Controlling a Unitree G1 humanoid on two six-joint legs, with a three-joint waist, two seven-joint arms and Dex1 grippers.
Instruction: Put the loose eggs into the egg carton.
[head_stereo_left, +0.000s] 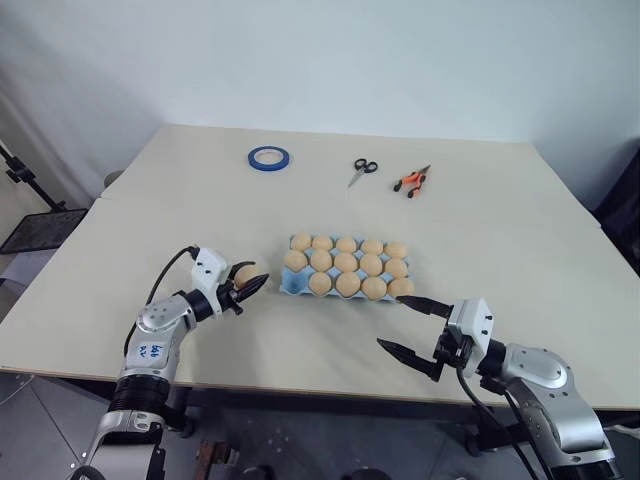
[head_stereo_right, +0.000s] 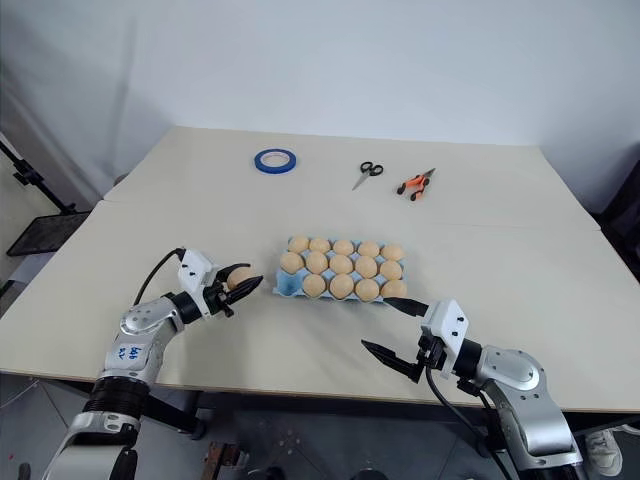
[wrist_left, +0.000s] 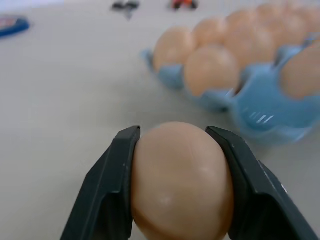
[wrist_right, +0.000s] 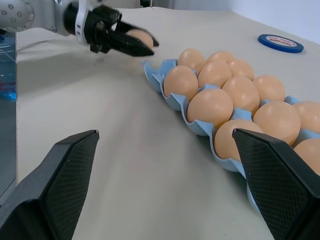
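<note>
**Last egg in the grip, one cup left to fill**

On the left, the left gripper (head_stereo_left: 248, 282) is closed on an egg (wrist_left: 181, 181), its two black fingers (wrist_left: 112, 187) pressing opposite flanks across the widest part, above the desk (head_stereo_left: 150, 220) and just beside the near-left corner of the egg carton (head_stereo_left: 290, 287). That broad-middle hold looks the right one: the shell is smooth, light and brittle, so it would likely slip under a loose grip and crack under a hard one. The light blue carton sits mid-desk with tan eggs in nearly every cup; its near-left corner cup looks empty. To the right, the right gripper (head_stereo_left: 408, 326) hangs with fingers spread wide, holding nothing, just beside the carton's near-right corner.
</note>
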